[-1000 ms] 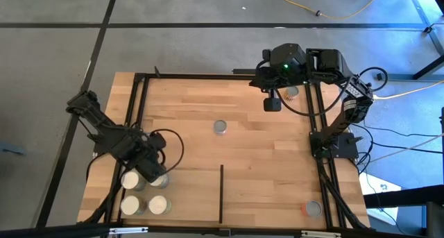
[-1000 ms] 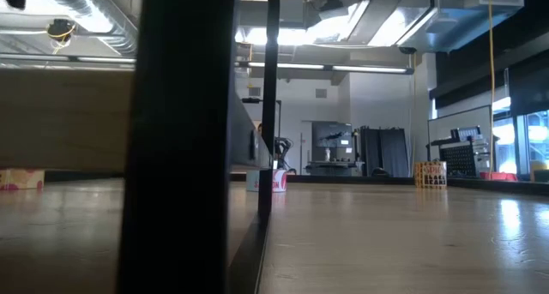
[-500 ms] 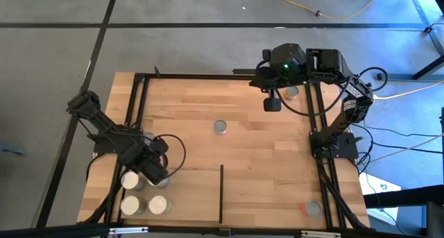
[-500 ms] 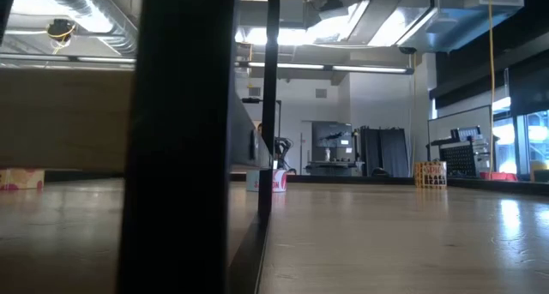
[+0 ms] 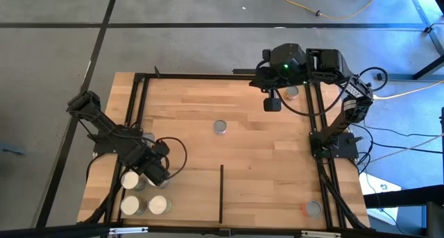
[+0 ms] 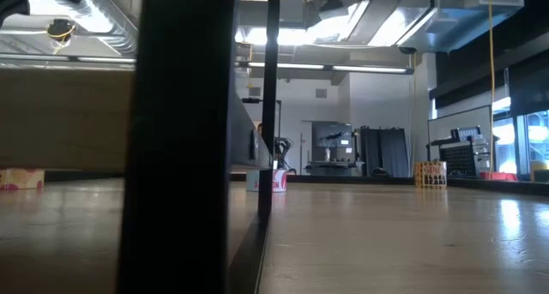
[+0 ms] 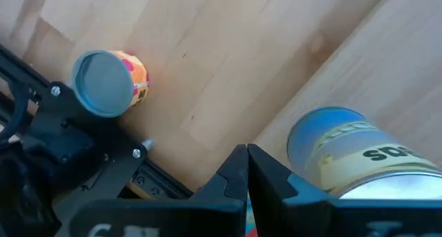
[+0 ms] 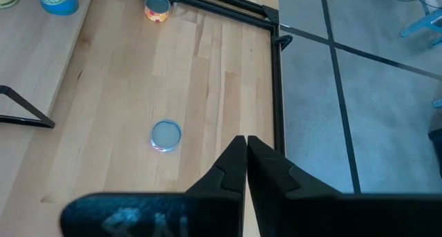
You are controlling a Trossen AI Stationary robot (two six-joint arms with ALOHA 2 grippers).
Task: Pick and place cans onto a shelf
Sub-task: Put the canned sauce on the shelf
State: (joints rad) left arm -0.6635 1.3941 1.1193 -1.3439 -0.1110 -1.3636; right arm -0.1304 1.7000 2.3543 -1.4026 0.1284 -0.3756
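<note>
Cans [image 5: 142,196] are standing clustered just beside the left end effector [image 5: 158,175], its fingers pressed together empty, making it nearer than the right end effector [image 5: 271,103], likewise pressed together.

- The left arm [image 5: 111,137] is matt black, built of angular jointed links, with a thin black cable looping off its wrist.
- The right arm [image 5: 343,106] is the same black, with boxy housings, a small green light on top, and black cables along its links.
- The left gripper [image 7: 247,169] has dark, wedge-shaped fingers.
- The right gripper [image 8: 246,159] has matching dark tapered fingers.
</note>
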